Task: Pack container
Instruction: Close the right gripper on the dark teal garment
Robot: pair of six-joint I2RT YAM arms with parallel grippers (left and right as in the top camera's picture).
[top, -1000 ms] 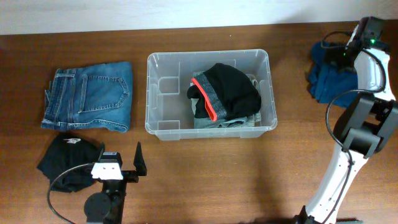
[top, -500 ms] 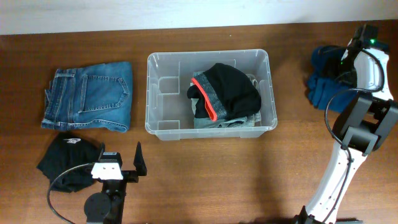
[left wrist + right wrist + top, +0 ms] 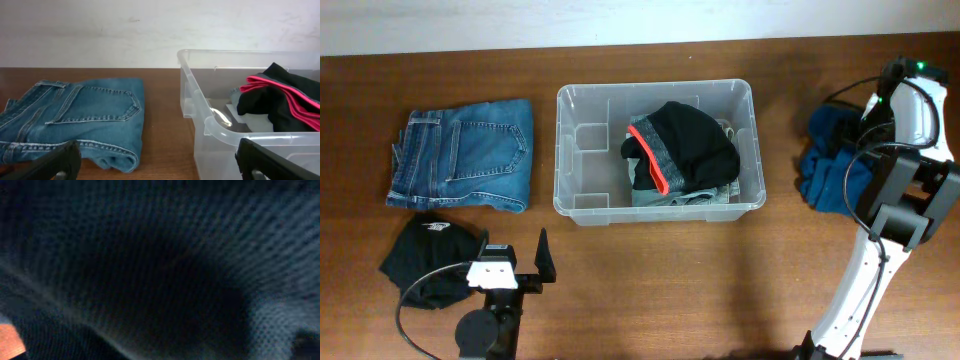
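The clear plastic container stands mid-table and holds a black and grey garment with a red band; the tub and the garment also show in the left wrist view. My right gripper is at the far right, buried in a dark blue garment. That cloth fills the right wrist view and hides the fingers. My left gripper is held up at the front left, open and empty, facing the tub.
Folded blue jeans lie left of the container, also in the left wrist view. A black garment lies at the front left, beside my left gripper. The wall runs along the table's far edge.
The blue garment has shifted left and toward the table's front together with my right gripper. The left arm has not moved.
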